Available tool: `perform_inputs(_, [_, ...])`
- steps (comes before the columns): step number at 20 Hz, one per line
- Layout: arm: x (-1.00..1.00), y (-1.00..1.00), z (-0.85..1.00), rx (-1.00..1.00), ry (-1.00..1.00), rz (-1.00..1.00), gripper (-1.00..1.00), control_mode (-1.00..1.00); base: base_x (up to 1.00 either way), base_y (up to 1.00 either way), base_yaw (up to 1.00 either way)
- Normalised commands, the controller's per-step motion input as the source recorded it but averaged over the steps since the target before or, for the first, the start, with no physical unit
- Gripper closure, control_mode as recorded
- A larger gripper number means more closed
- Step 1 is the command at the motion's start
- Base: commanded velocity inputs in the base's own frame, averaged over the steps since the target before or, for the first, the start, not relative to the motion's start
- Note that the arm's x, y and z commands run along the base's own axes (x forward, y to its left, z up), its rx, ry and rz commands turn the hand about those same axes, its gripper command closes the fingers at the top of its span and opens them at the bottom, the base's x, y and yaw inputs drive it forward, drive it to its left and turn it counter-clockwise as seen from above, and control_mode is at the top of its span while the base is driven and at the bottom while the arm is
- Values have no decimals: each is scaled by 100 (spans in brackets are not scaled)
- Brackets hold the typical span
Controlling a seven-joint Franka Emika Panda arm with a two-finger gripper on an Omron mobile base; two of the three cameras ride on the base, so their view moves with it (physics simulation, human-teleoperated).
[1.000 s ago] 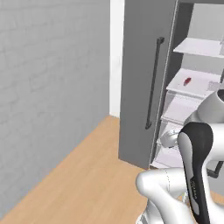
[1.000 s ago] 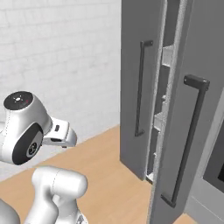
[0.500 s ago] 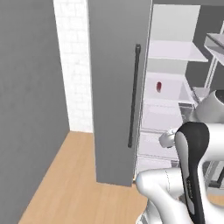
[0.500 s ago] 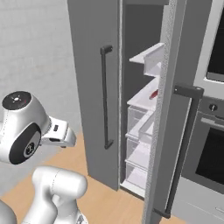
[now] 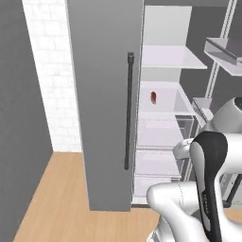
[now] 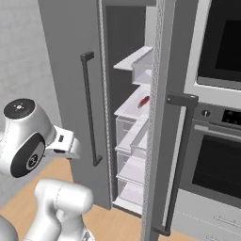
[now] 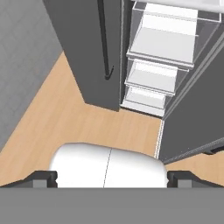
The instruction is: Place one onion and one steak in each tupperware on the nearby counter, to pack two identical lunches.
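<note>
The hand view looks down on the light wood plank floor (image 7: 65, 118) before the open grey refrigerator (image 5: 106, 94), the two dark finger tips of the gripper (image 7: 112, 179) set wide apart and empty. The right base view adds a black-glass wall oven (image 6: 219, 155) at far right. Both base views show the small dark-red steak (image 5: 153, 97) on a white middle shelf (image 5: 163, 106), above clear drawers (image 6: 129, 134) whose contents cannot be told.

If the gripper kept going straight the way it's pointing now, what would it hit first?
Probably the wood floor in front of the open fridge. The open gripper looks down at the boards by the lowest drawer, though depth is hard to judge.
</note>
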Motion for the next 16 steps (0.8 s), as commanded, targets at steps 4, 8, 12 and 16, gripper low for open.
perform_inputs(4, [0, 0, 0, 0, 0, 0, -100, 100, 36, -1, -15])
perform_inputs(8, [0, 0, 0, 0, 0, 0, -100, 100, 62, 0, -21])
perform_inputs(12, [0, 0, 0, 0, 0, 0, -100, 100, 65, 0, -26])
perform_inputs(16, [0, 0, 0, 0, 0, 0, -100, 100, 67, 0, -26])
